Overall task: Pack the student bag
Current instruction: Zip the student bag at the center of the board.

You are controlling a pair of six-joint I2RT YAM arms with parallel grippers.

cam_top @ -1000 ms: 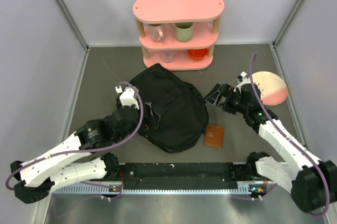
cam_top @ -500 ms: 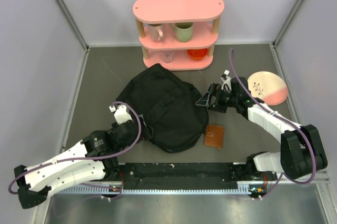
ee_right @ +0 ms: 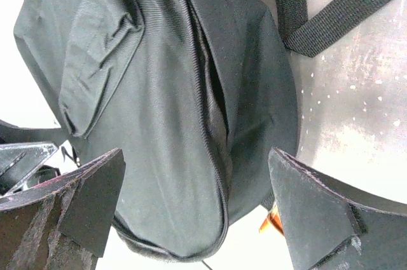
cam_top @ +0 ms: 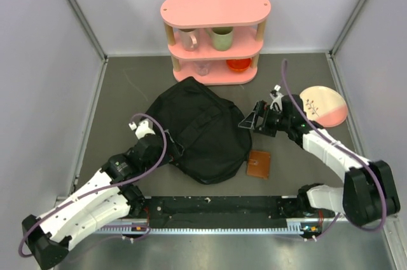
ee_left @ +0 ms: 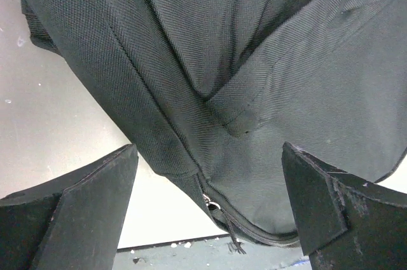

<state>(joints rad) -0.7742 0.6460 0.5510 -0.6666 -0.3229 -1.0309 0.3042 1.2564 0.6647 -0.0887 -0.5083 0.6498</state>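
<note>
- 2 arms flank the student bag (cam_top: pixel 200 131), likely poised to open it for packing.
- Left gripper (ee_left: pixel 208 150) and right gripper (ee_right: pixel 196 154) both gape wide, holding nothing.

A robot lab test cell: plain pale wall panels (cam_top: pixel 38 60) box in a grey tabletop (cam_top: pixel 127 86). A metal mounting rail (cam_top: pixel 216 224) lies well in front of the right gripper (cam_top: pixel 249 121). The props look staged: a pink shelf (cam_top: pixel 215 35) of mugs (cam_top: pixel 222 39) beyond it, a plate (cam_top: pixel 323 103) near behind it.
</note>
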